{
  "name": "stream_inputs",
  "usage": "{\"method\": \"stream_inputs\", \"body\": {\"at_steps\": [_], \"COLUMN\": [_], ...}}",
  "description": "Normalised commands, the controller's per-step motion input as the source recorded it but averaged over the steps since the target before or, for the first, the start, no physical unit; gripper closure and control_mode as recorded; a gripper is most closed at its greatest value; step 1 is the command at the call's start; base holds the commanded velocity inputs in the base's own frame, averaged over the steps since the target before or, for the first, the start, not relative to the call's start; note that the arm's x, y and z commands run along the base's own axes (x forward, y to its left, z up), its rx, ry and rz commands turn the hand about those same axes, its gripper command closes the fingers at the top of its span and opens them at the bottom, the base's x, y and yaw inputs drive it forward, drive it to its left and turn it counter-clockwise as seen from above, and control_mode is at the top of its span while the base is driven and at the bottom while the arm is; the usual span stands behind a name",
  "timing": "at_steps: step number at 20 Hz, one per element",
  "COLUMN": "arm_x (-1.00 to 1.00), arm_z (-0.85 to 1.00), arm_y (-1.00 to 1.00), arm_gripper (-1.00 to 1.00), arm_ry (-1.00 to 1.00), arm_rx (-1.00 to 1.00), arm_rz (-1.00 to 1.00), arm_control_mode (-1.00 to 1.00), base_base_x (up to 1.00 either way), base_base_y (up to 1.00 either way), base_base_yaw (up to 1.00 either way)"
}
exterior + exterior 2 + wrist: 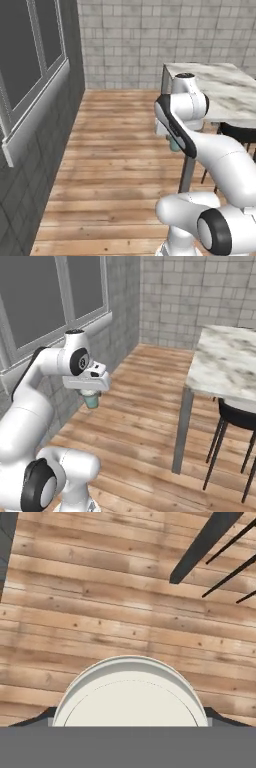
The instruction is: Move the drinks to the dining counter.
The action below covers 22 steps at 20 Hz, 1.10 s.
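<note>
Running along the left, a grey wall with a dark window point(45, 296) meets wood plank flooring point(115, 165); the gripper point(90, 397) hangs over it, fingers clamped on the teal cup point(91, 400), well short of the marble dining counter point(225, 363) and dark stool point(239, 415).

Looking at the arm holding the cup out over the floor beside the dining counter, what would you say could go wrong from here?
1. The teal cup hangs in the gripper above the wooden floor, not over the dining counter; a slip would likely drop it there.
2. The cup sits higher than the counter's top, but lowering it too early on the way across might strike its edge or grey leg.
</note>
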Motion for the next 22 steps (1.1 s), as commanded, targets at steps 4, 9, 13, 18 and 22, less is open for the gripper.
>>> {"method": "stream_inputs", "body": {"at_steps": [4, 9, 13, 18, 22], "arm_x": [0.00, 0.00, 0.00, 0.00, 0.00], "arm_z": [0.00, 0.00, 0.00, 0.00, 0.00], "arm_y": [0.00, 0.00, 0.00, 0.00, 0.00], "arm_gripper": [1.00, 1.00, 1.00, 1.00, 1.00], "arm_ry": [0.00, 0.00, 0.00, 0.00, 0.00], "arm_rx": [0.00, 0.00, 0.00, 0.00, 0.00], "arm_rz": [0.00, 0.00, 0.00, 0.00, 0.00], "arm_control_mode": [1.00, 1.00, 1.00, 1.00, 1.00], "base_base_x": [1.00, 1.00, 1.00, 1.00, 0.99], "base_base_y": [0.25, 0.24, 0.28, 0.45, 0.47], "base_base_yaw": [-0.45, -0.46, -0.47, -0.48, -0.50]}}
